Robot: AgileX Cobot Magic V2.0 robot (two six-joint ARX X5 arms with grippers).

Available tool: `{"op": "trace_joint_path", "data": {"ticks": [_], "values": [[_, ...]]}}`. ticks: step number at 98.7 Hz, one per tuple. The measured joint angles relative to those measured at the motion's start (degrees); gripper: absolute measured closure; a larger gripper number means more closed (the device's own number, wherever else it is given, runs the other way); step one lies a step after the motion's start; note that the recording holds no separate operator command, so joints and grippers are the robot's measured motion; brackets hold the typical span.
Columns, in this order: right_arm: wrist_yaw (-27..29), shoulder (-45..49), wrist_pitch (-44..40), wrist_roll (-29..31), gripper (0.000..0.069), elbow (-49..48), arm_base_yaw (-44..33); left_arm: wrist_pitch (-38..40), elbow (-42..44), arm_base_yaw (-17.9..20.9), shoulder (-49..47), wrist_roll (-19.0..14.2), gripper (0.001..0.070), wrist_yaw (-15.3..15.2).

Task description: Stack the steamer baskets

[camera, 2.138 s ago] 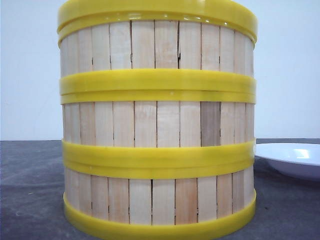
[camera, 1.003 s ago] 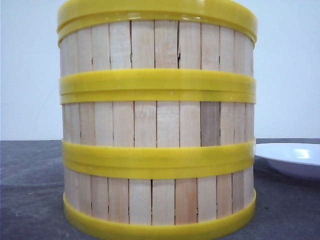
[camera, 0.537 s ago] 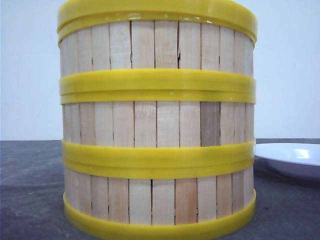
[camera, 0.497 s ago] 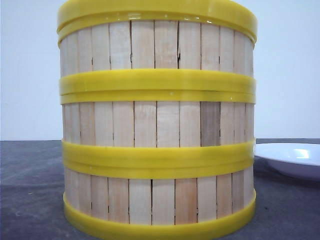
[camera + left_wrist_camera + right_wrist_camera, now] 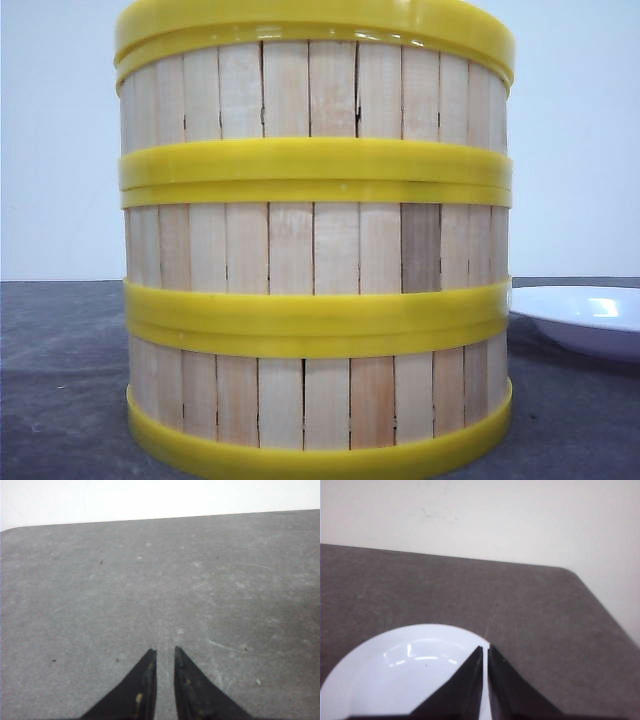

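Note:
Three steamer baskets stand stacked in one straight column close to the front camera: the top basket (image 5: 315,90), the middle one (image 5: 315,245) and the bottom one (image 5: 315,400), which rests on the grey table. Their yellow rims sit flush. Neither gripper shows in the front view, and no basket shows in the wrist views. My left gripper (image 5: 164,651) hangs over bare grey table, its jaws nearly together with nothing between them. My right gripper (image 5: 485,649) is shut and empty over the rim of a white plate (image 5: 395,675).
The white plate (image 5: 585,315) lies on the table to the right of the stack, a small gap from it. The table's far edge (image 5: 160,519) meets a pale wall. A rounded table corner (image 5: 575,575) shows beyond the right gripper.

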Motion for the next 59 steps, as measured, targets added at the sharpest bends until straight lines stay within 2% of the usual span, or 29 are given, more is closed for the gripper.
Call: {"op": "trace_joint_path", "data": {"ticks": [28,59], "values": [[-0.02,-6.27,3.13,3.56,0.0681,-10.23,-1.77,0.0,0.0,0.0,0.0,0.0,0.0674,0.0],[0.02,-7.8,2.25,3.8,0.0681,-10.99,-1.77,0.02,0.0,0.0,0.0,0.0,0.0674,0.0]]}}
